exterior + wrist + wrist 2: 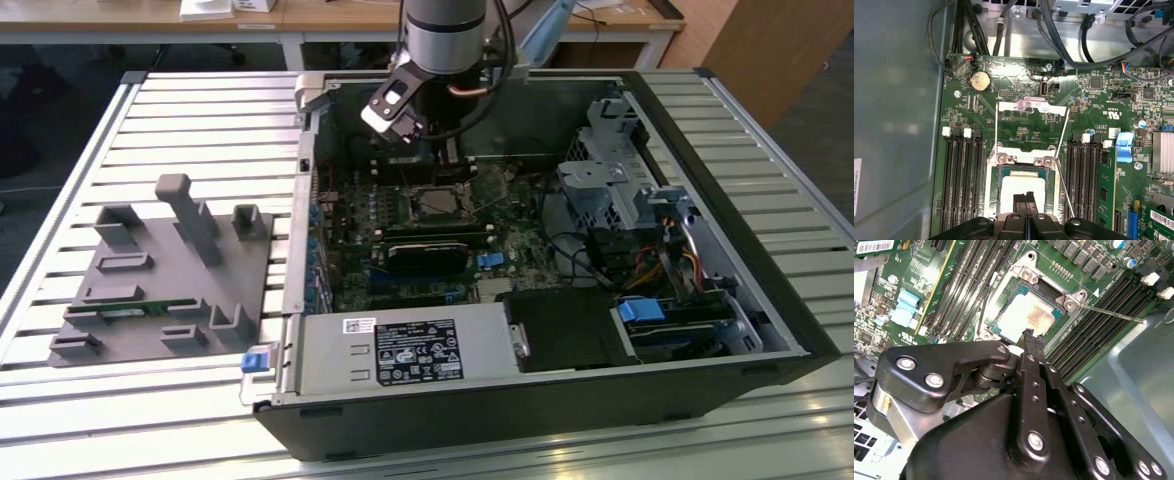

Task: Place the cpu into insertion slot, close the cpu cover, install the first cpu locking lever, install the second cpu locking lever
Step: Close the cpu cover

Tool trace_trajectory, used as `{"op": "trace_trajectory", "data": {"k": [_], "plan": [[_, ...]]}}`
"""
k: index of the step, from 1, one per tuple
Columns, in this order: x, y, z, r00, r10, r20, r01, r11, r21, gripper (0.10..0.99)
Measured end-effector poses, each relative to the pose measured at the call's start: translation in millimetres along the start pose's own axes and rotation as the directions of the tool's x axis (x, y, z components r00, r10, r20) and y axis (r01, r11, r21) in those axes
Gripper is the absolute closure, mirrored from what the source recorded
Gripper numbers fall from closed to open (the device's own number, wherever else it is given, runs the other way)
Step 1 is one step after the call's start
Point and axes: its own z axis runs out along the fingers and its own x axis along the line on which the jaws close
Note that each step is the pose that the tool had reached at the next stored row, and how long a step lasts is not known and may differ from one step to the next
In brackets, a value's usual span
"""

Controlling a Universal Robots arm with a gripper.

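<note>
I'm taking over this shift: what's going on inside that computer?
A robot arm reaches into the open computer case. Its gripper, shut, hangs just above the chip, which lies in the socket. The metal cover is flipped open, and a thin locking lever sticks out unlatched.

One robot arm (447,30) with one gripper (1032,338) is seen over one open computer case (747,330). Inside are counted one chip (1026,315), one socket (1019,159), one cover frame (1026,106), two thin lever rods (996,125) and one coin battery (980,80). One grey fixture (160,280) is counted outside.
</note>
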Motion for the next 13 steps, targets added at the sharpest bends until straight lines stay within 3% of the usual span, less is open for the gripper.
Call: {"op": "trace_trajectory", "data": {"k": [7, 13], "plan": [[0.0, 0.7, -2.4, 1.0000, 0.000, -0.0004, 0.000, 1.0000, 0.000, 0.965], [-0.3, 7.8, -2.0, 1.0000, 0.000, -0.0010, 0.000, 1.0000, 0.000, 0.965]]}}
